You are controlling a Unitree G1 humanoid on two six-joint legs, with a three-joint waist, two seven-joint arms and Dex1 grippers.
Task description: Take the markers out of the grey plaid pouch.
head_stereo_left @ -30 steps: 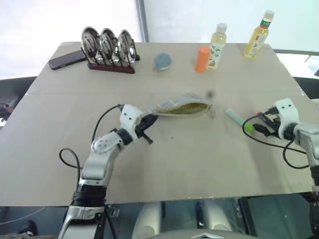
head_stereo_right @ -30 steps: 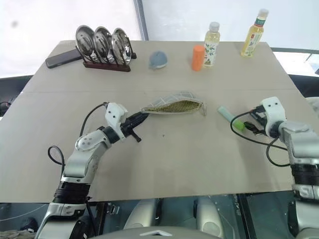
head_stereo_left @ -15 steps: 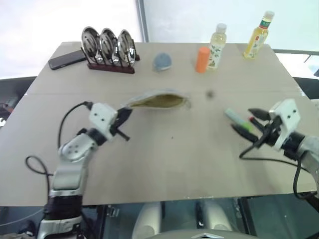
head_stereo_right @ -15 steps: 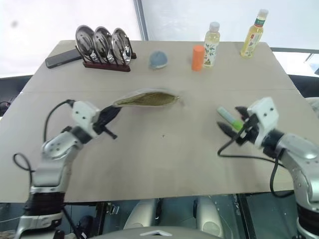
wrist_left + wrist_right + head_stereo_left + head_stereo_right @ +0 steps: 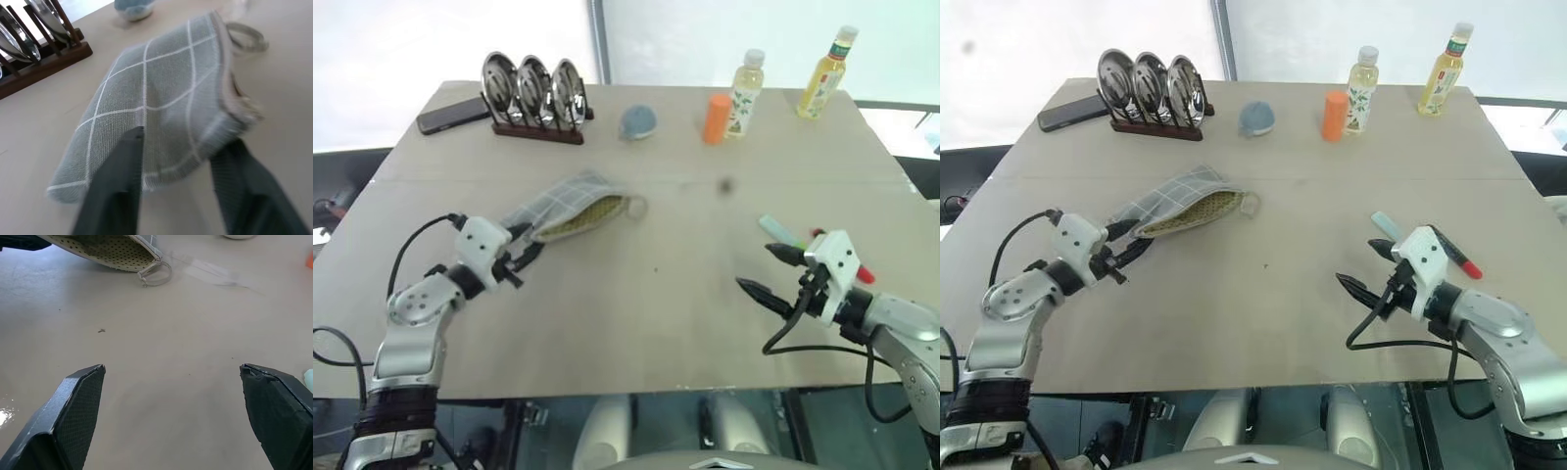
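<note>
Though limp, grey plaid pouch (image 5: 1180, 200): gridded cloth; dotted lining.

Beige table (image 5: 685, 304): pouch (image 5: 570, 208), markers (image 5: 1457, 257), bottles (image 5: 744, 80), phone (image 5: 455, 115).

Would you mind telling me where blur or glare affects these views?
Left wrist view: the grey plaid pouch is motion-smeared, worst at its open edge and its pull loop. Right wrist view: a pale streak crosses the table beyond the loop, and a bright glint sits beside one finger of the right claw. Both eye views: overexposed white behind the table.
</note>
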